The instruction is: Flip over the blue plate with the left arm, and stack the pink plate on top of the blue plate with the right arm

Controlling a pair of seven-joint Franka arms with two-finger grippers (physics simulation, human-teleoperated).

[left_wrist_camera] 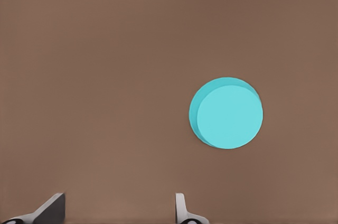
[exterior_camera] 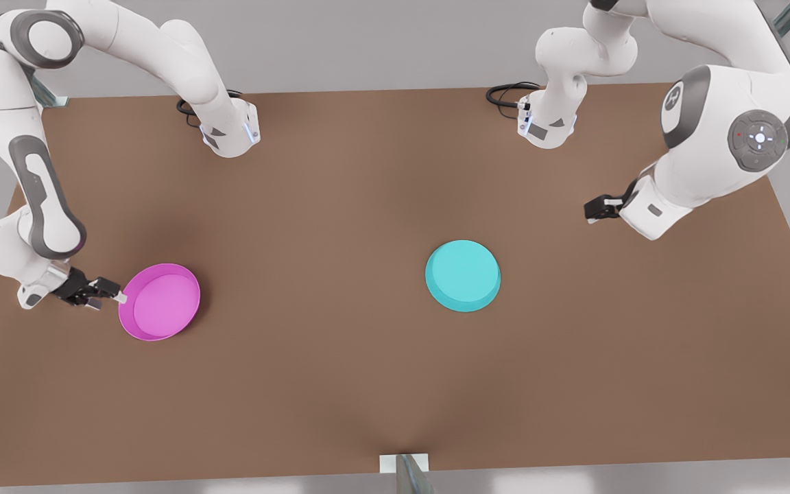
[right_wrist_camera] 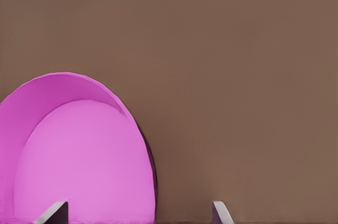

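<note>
Brown table (exterior_camera: pixel 340 384): blue plate (exterior_camera: pixel 463 276) lies upside down, well apart from the pink plate (exterior_camera: pixel 160 302). Right gripper (exterior_camera: pixel 108 295), open and empty, sits at the pink rim; advance until both fingers straddle the rim, then close. Left gripper (exterior_camera: pixel 590 208) waits open, empty.

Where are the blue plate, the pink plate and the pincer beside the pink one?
blue plate (exterior_camera: pixel 463 275), front view, flat upturned bottom.
pink plate (exterior_camera: pixel 162 302), front view, lighter inside floor.
right pincer (exterior_camera: pixel 118 297), front view, fingertips at the pink rim.
</note>
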